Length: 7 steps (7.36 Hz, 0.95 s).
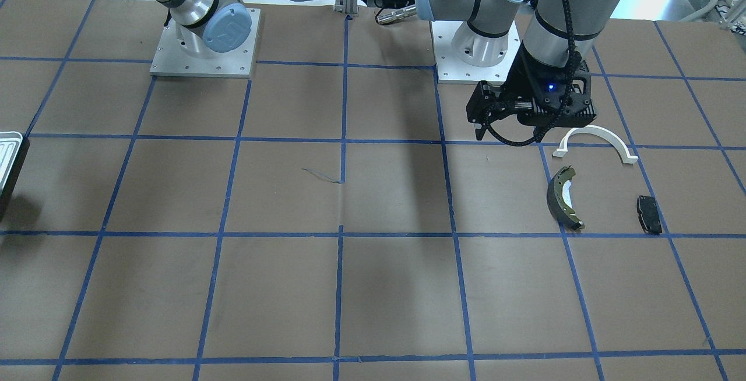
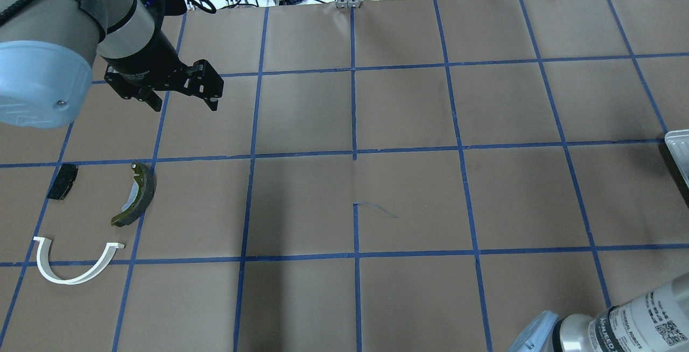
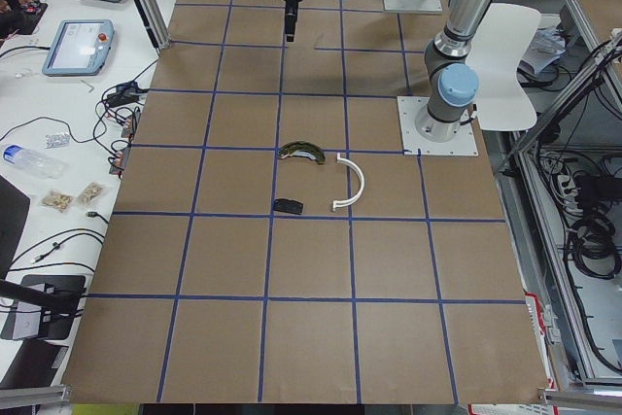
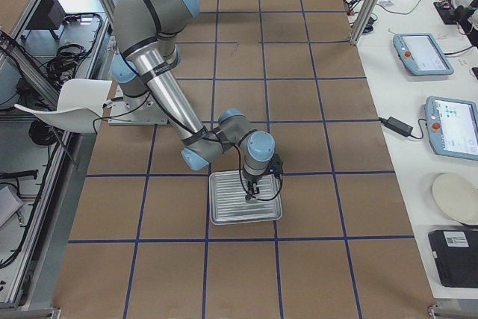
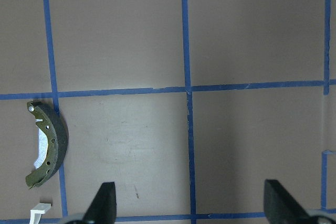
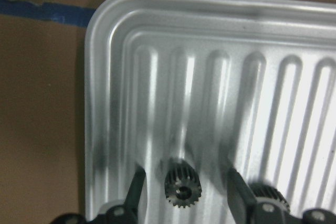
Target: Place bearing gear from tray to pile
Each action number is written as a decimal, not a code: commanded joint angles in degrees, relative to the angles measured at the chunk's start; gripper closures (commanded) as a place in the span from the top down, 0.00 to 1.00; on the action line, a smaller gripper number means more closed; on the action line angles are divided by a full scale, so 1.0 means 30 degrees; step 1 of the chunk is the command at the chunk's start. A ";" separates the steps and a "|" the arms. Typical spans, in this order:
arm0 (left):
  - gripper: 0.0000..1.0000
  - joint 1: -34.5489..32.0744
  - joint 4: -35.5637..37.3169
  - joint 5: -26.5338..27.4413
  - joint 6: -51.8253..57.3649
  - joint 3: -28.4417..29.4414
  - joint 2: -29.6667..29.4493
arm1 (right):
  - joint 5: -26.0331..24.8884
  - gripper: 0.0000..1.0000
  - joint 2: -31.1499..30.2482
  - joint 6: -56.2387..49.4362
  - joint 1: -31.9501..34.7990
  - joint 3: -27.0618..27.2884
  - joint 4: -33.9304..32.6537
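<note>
A brown paper-covered table (image 2: 409, 110), gridded with blue tape lines (image 2: 301, 153), fills the scene; a white moulded chair (image 3: 515, 75) stands near, a white workbench (image 4: 388, 87) far.

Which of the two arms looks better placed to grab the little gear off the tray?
The right. The right gripper hangs low over the tray, open, with a bearing gear between its fingers. The left gripper is open too, but far off near the pile.
</note>
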 commanded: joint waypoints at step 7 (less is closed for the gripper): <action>1.00 0.0006 0.0038 0.0025 0.0000 -0.0031 0.0052 | 0.0502 0.01 -0.3046 0.2455 0.1513 0.0158 0.2588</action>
